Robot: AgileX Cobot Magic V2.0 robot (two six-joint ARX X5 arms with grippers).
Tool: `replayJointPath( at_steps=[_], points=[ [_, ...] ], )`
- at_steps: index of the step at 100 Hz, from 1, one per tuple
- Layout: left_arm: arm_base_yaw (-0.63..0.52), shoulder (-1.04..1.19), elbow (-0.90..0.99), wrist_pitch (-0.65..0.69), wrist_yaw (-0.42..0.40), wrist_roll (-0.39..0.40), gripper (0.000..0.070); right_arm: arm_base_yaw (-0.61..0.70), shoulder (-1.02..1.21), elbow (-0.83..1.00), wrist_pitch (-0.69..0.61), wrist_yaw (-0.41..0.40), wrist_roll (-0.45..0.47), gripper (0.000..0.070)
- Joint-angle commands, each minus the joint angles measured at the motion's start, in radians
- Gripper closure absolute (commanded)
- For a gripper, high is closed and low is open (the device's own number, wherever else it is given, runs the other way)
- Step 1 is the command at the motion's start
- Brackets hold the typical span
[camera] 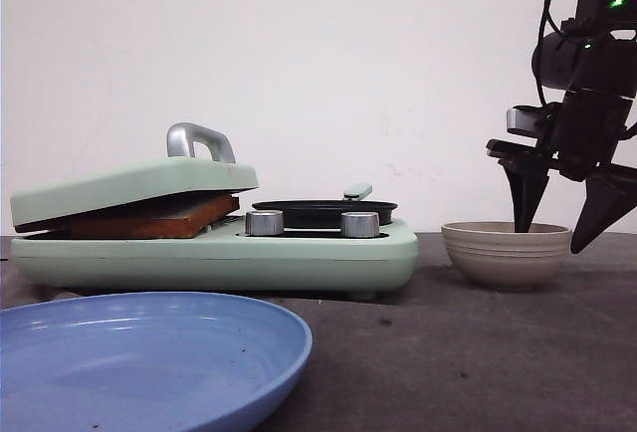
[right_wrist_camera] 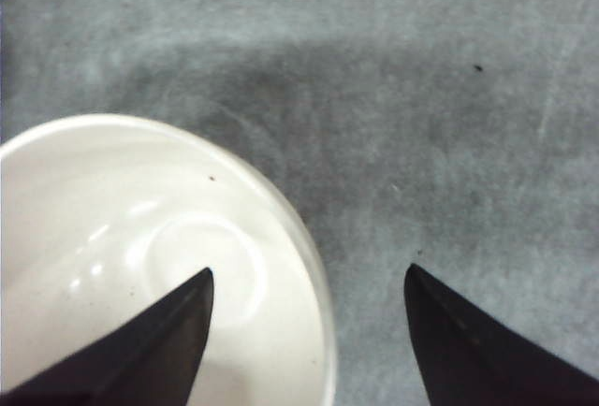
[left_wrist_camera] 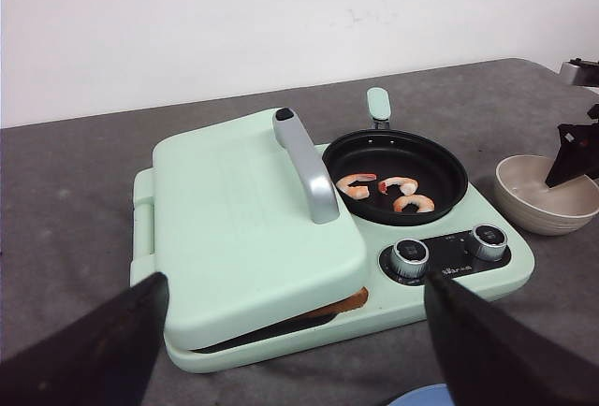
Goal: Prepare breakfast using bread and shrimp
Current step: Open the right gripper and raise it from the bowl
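Note:
A mint-green breakfast maker (camera: 299,253) (left_wrist_camera: 468,280) stands on the grey table. Its hinged lid (left_wrist_camera: 253,228) with a silver handle (left_wrist_camera: 309,167) lies down on toasted bread (camera: 149,218) (left_wrist_camera: 346,305), only the brown edge showing. Three shrimp (left_wrist_camera: 388,191) lie in the black pan (left_wrist_camera: 440,158) (camera: 323,211). My left gripper (left_wrist_camera: 295,289) hangs open in front of the machine, holding nothing. My right gripper (camera: 557,225) (right_wrist_camera: 309,280) is open over the beige bowl's (camera: 506,253) (right_wrist_camera: 94,266) (left_wrist_camera: 543,195) right rim, one finger above the bowl, the other outside it. The bowl looks bare inside.
A blue plate (camera: 139,352) sits at the near left of the table, in front of the machine. Two silver knobs (camera: 264,223) (left_wrist_camera: 410,256) line the machine's front. A white wall stands behind the table.

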Motion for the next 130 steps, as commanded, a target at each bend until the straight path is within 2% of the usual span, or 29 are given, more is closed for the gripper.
replayJointPath(
  at_steps=[1, 13, 38, 55, 59, 64, 70, 76, 78, 104, 130],
  points=[
    [-0.003, 0.005, 0.008, 0.010, -0.004, 0.006, 0.0231, 0.002, -0.031, 0.021, 0.009, -0.005, -0.023, 0.0298],
    [-0.003, 0.005, 0.008, 0.011, -0.004, 0.005, 0.0231, 0.002, -0.098, 0.021, 0.024, -0.036, -0.026, 0.0298],
    [-0.003, 0.005, 0.008, 0.001, 0.001, -0.037, 0.0231, 0.002, -0.264, 0.021, 0.088, -0.175, -0.020, 0.0300],
    [-0.003, 0.005, 0.008, -0.010, 0.000, -0.037, 0.0246, 0.013, -0.345, 0.021, 0.087, -0.203, -0.022, 0.0300],
    [-0.003, 0.005, 0.008, -0.011, 0.000, -0.039, 0.0301, 0.017, -0.360, 0.021, 0.087, -0.217, -0.022, 0.0301],
    [-0.003, 0.005, 0.008, -0.011, 0.000, -0.045, 0.0408, 0.019, -0.375, 0.021, 0.087, -0.237, -0.022, 0.0328],
    [-0.003, 0.005, 0.008, -0.011, 0.000, -0.055, 0.0546, 0.024, -0.397, 0.021, 0.089, -0.264, -0.023, 0.0489],
    [-0.003, 0.005, 0.008, -0.011, 0.000, -0.068, 0.0666, 0.036, -0.417, 0.021, 0.104, -0.284, -0.027, 0.0700],
    [-0.003, 0.005, 0.008, -0.011, 0.000, -0.075, 0.0699, 0.040, -0.424, 0.021, 0.111, -0.289, -0.030, 0.0700],
    [-0.003, 0.005, 0.008, -0.012, 0.000, -0.132, 0.0700, 0.148, -0.491, -0.001, 0.159, -0.302, -0.040, 0.0700],
    [-0.003, 0.004, 0.008, 0.048, -0.005, -0.165, 0.0700, 0.277, -0.596, -0.134, 0.322, -0.286, -0.057, 0.0700]
  ],
)
